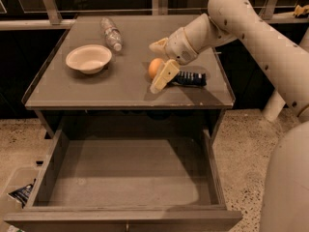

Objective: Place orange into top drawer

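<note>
The orange [154,67] sits on the table top [120,88], right of centre, next to a dark blue snack wrapper [189,79]. My gripper [159,62] reaches in from the right and is open. One finger [163,76] lies in front of the orange and the other [159,45] behind it, so the orange is between them. The top drawer [128,178] is pulled out below the table's front edge and nothing lies in it.
A white bowl [89,58] stands at the left of the table. A clear plastic bottle [111,33] lies at the back. The arm's pale bulk fills the right side. A dark packet [19,195] lies on the speckled floor at the left.
</note>
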Available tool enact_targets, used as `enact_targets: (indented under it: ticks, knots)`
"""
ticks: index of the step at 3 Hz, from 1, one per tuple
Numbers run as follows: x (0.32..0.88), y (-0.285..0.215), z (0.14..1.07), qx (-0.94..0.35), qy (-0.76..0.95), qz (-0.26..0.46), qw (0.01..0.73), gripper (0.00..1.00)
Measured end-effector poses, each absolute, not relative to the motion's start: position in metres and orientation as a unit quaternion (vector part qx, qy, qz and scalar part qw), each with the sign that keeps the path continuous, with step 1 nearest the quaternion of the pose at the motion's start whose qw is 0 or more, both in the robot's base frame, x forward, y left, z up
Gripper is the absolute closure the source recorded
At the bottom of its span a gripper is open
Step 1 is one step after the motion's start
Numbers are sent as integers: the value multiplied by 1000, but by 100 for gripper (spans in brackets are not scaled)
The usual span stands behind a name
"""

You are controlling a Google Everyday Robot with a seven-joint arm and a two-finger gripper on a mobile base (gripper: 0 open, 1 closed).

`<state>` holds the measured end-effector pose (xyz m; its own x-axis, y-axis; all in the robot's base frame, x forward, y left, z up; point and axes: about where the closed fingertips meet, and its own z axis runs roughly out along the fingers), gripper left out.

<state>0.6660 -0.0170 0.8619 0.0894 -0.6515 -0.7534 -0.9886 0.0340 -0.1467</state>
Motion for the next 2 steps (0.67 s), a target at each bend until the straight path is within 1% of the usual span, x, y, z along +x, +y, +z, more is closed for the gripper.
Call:
enact_targets:
  ticks: [1, 2]
  knots:
    - [666, -17, 862, -651, 630, 243, 347, 0]
    - [666, -17, 862, -651, 630, 243, 347, 18]
